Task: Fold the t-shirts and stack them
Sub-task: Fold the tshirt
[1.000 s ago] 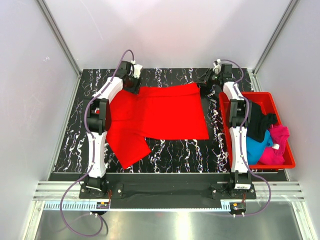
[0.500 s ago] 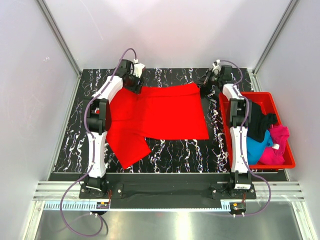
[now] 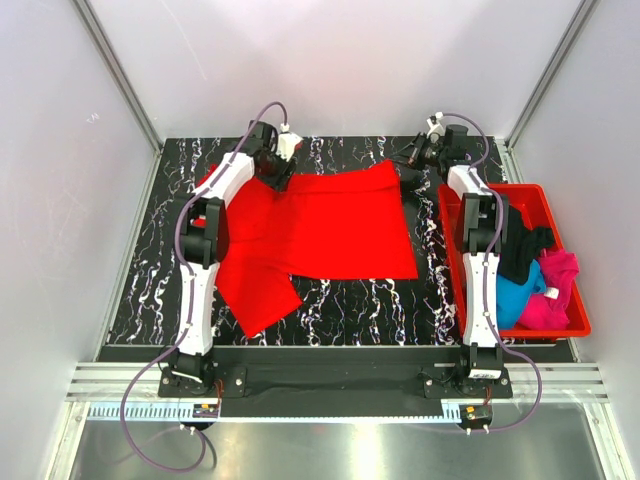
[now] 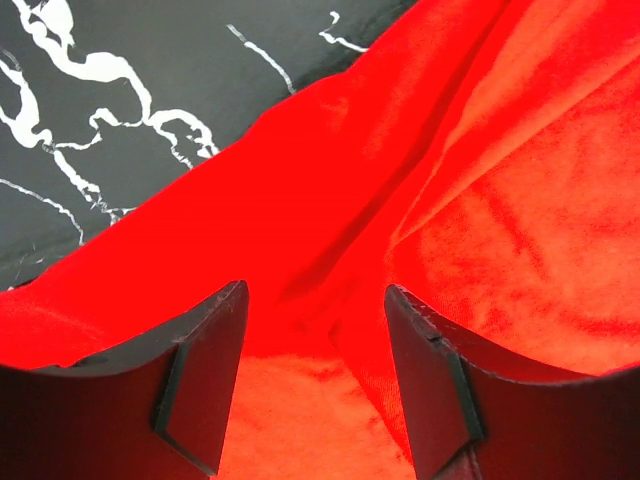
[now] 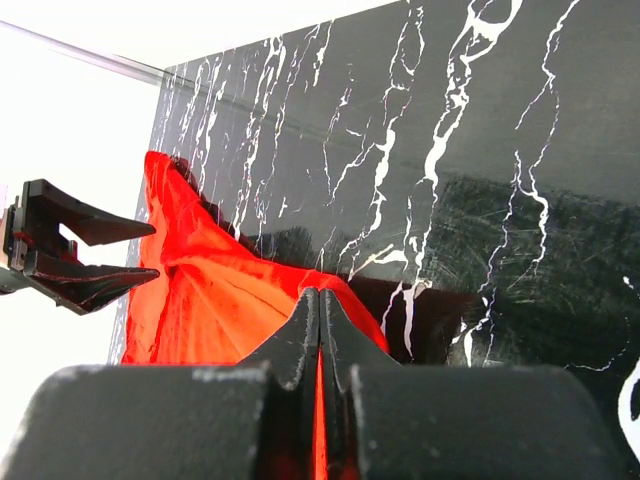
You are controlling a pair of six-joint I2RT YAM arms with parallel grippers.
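Marble table borders red t-shirt; right claw pinches far corner.

Your left arm and right arm: white links, black joints, purple cables; matte black wedge fingers on left gripper.

Overhead, wrist close-ups — red t-shirt shared

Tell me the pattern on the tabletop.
The tabletop is black with white marble-like veins, clearest in the right wrist view.
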